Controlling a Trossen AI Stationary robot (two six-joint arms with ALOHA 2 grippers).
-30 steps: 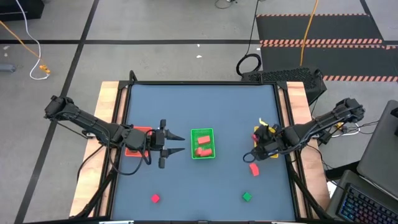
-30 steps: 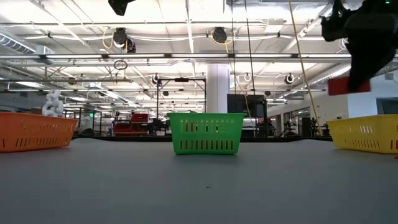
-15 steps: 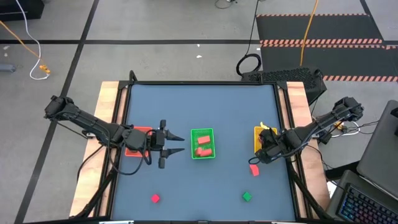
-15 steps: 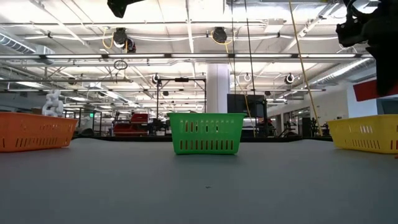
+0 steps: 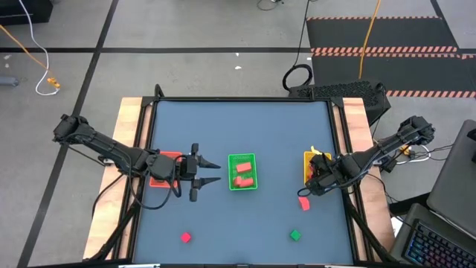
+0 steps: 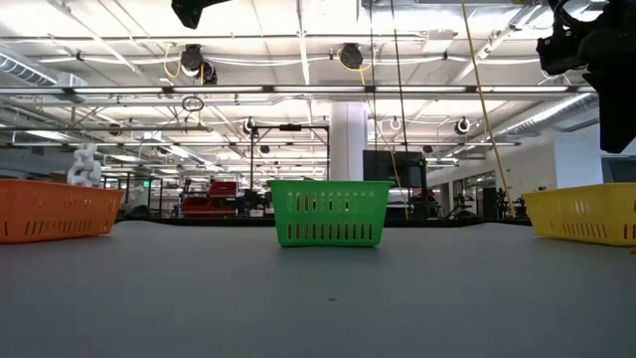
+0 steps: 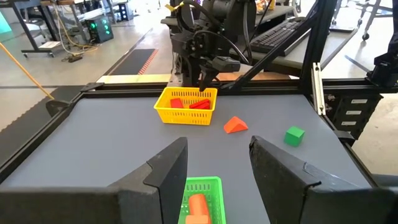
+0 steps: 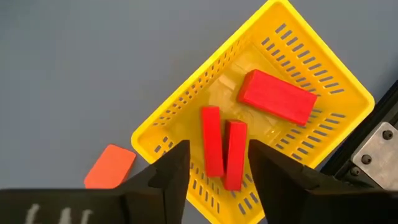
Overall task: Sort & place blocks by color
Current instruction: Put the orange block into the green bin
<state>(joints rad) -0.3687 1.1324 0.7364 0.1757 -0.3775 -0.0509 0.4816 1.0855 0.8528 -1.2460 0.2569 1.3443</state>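
Note:
My right gripper (image 5: pixel 315 180) (image 8: pixel 217 149) hangs open over the yellow tray (image 5: pixel 310 159) (image 8: pixel 199 74), fingers pointing down. Three red blocks lie flat in that tray: a wide one (image 8: pixel 277 96) and two narrow bars (image 8: pixel 212 140) (image 8: pixel 234 154). A salmon-orange block (image 5: pixel 303 202) (image 8: pixel 110 166) lies on the table beside the tray. A green block (image 5: pixel 295 235) (image 7: pixel 294 135) and a pinkish-red block (image 5: pixel 185 237) sit near the near edge. The green tray (image 5: pixel 242 158) holds salmon-orange blocks (image 5: pixel 242 173). My left gripper (image 5: pixel 216 171) (image 7: pixel 217 142) waits open, left of the green tray.
The orange tray (image 5: pixel 168 155) (image 6: pixel 55 211) lies partly under my left arm. The three trays stand in a row across the table's middle. Bare table stretches behind the trays to the far edge, and between the loose blocks in front.
My right gripper has moved a little toward the table's right edge, over the yellow tray. The red block that hung below it in the low view has been let go into the tray and no longer shows in that view. My left arm has kept still.

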